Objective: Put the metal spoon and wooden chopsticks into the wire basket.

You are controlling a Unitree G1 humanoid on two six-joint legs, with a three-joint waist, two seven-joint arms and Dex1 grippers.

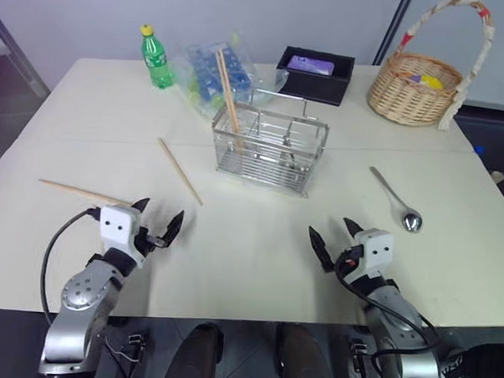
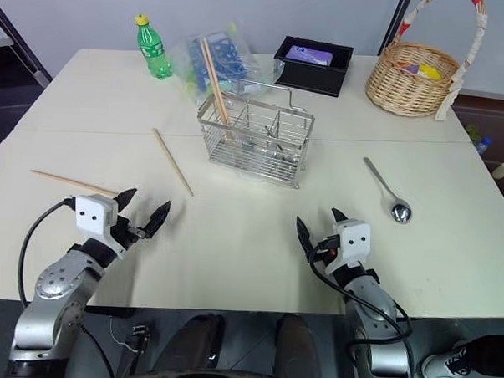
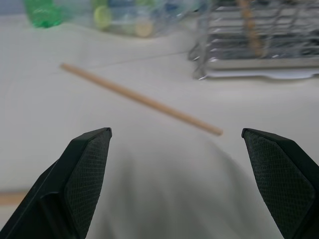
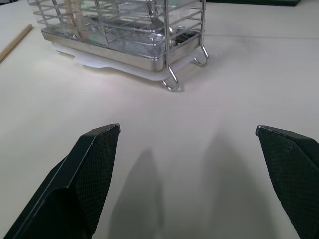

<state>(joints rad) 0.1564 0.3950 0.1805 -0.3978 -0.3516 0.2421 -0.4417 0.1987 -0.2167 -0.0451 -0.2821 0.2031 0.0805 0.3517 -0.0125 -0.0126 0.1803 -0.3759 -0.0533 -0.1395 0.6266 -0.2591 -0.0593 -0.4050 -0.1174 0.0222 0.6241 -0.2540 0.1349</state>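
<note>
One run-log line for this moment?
end effectors: left, right open, empty | wire basket: two chopsticks | table: two chopsticks, metal spoon

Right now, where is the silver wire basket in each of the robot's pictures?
Left eye view: the wire basket stands mid-table, above centre.
Right eye view: the basket sits above centre, a bit left.
Left wrist view: one end of it fills the upper right corner.
Right wrist view: its lower part runs along the top.
Shared landmark: the chopsticks standing in the basket at its left end.
</note>
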